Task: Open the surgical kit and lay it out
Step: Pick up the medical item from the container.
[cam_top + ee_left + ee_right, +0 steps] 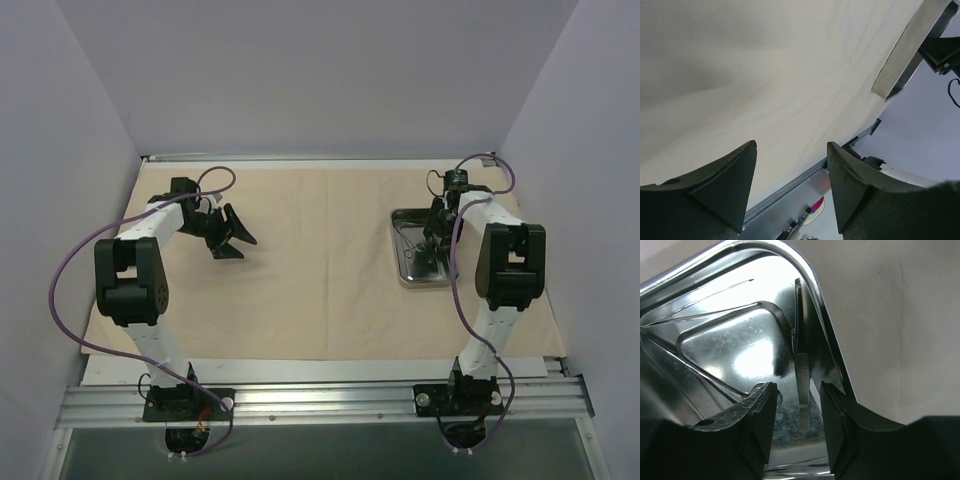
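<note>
Reads as roughly midway: finds the cloth wrap (320, 280) spread flat over the table (320, 370) beneath both end effectors, with the steel tray (420, 284) uncovered on it, directly under the right end effector (430, 252). Probably leaves the instruments to lift out and lay on the cloth. From above, shows only that the right end effector dips into the tray, not how its jaws stand. From the right wrist, shows them partly parted, straddling a thin ribbed instrument (802, 370) that lies along the tray wall, apparently without pinching it. Cannot confirm a second instrument. From the left wrist, shows the left end effector (792, 150) spread wide and empty, hovering over bare cloth, tray edge far ahead to the right.
</note>
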`<state>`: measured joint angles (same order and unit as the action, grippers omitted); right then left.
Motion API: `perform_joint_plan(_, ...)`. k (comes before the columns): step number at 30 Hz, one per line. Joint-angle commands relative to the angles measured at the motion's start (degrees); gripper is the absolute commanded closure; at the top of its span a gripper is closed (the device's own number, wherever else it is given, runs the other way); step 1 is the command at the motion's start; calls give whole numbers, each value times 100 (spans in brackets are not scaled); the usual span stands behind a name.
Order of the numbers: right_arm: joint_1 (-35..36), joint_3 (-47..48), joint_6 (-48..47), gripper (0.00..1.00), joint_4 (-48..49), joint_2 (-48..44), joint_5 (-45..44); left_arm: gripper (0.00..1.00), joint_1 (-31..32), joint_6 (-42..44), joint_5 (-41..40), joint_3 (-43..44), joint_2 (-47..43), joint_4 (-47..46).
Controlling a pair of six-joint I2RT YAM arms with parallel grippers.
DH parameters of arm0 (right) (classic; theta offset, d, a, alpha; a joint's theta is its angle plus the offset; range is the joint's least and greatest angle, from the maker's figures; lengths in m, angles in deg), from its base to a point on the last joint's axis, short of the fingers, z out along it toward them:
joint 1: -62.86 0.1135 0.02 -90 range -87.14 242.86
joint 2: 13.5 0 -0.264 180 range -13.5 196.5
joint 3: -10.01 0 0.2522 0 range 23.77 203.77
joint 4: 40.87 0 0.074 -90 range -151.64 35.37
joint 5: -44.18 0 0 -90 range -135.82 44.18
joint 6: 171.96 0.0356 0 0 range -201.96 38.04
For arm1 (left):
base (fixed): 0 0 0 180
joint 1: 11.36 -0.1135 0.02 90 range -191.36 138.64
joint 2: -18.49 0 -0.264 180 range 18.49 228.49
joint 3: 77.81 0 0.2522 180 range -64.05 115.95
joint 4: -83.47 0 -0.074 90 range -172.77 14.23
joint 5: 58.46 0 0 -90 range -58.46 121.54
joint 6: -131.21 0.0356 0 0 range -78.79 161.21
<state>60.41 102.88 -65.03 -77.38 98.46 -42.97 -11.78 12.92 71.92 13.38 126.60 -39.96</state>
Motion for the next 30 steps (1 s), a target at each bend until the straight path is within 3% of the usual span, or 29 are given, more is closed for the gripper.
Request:
perform_joint_plan(1, 44, 17, -31, 60, -2, 273, -268, 33, -19, 184, 49, 141, -273, 140)
perform_joint_plan(4, 53, -53, -49, 65, 86, 379, -443, 33, 155, 193, 93, 141, -291, 175)
perform_joint_plan(7, 53, -185, -84, 77, 138, 379, -417, 33, 183, 228, 119, 167, -343, 219)
perform_joint_plan(8, 53, -220, -102, 85, 156, 370, -417, 33, 183, 263, 102, 167, -361, 237)
perform_joint_plan(13, 53, -247, -163, 97, 68, 248, -575, 33, 210, 289, 110, 106, -405, 219)
perform_joint_plan(30, 61, 306, -199, 100, -503, -447, -453, 33, 490, 210, 269, 255, -695, 184)
